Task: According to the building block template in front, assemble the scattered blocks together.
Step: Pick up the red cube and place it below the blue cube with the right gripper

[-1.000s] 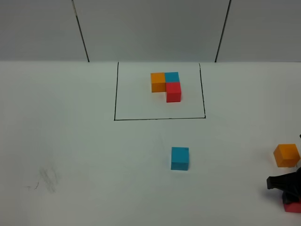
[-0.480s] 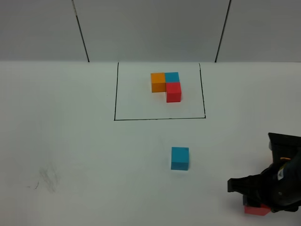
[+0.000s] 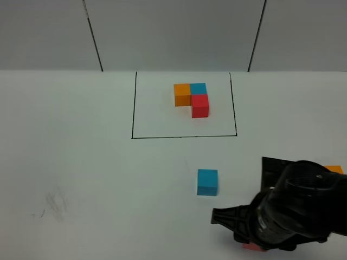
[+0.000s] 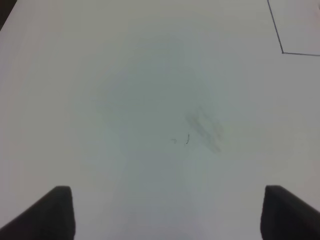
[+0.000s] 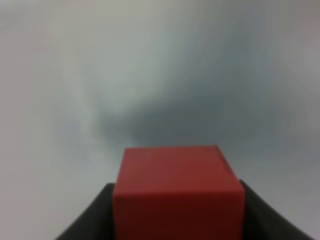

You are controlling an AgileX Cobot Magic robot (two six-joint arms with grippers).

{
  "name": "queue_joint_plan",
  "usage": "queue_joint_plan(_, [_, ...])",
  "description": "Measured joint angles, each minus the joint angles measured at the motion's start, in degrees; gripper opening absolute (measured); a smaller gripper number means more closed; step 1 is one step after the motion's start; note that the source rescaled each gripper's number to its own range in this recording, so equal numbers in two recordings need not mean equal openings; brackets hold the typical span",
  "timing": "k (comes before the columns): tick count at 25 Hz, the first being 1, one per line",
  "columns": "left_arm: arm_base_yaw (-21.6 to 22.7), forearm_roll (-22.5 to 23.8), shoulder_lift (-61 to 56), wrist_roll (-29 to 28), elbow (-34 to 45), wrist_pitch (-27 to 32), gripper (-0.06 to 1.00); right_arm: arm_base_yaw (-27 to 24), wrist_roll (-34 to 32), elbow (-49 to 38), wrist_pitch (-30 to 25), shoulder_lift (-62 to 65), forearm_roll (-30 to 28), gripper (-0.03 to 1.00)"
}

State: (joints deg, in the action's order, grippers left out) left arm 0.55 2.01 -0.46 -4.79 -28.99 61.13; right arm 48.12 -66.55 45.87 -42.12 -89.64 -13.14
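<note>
The building block template [image 3: 191, 99], an orange, teal and red L-shaped trio, sits inside the black-line rectangle at the back. A loose teal block [image 3: 207, 181] rests on the table in front of it. Only a corner of the loose orange block [image 3: 335, 169] shows behind my right arm. The red block [image 5: 177, 192] fills the gap between the dark fingers of my right gripper [image 5: 175, 222], which is shut on it; from the high camera only a sliver of the red block [image 3: 252, 247] shows under the right gripper [image 3: 250, 241], to the front right of the teal block. My left gripper [image 4: 170, 212] is open over bare table.
A faint grey smudge [image 3: 54, 206] marks the white table at the front left, also seen as the smudge [image 4: 202, 127] in the left wrist view. One corner of the black rectangle line [image 4: 282, 50] shows there too. A grey panelled wall [image 3: 173, 32] closes off the back.
My right arm has swung left from the right edge toward the teal block, carrying the red block, and now hides most of the orange block. The left gripper has not moved.
</note>
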Motion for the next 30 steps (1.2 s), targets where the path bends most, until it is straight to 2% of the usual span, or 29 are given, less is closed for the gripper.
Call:
queue_joint_plan(5, [0.00,0.00,0.00,0.00,0.00,0.00,0.66,1.35,1.55,7.24,-0.39,-8.14,0.09,0.22])
queue_joint_plan(9, [0.00,0.00,0.00,0.00,0.00,0.00,0.66,1.56,4.04,9.95,2.21,-12.84,2.32,0.22])
queue_joint_plan(14, [0.00,0.00,0.00,0.00,0.00,0.00,0.66,2.57,4.59,12.12,5.45,-17.09,1.33,0.22])
queue_joint_plan(20, [0.00,0.00,0.00,0.00,0.00,0.00,0.66,3.02,6.81,14.92,6.08,-20.60,0.83,0.22])
queue_joint_plan(30, [0.00,0.00,0.00,0.00,0.00,0.00,0.66,2.65,9.10,22.46,-1.85,-25.27,1.41,0.22])
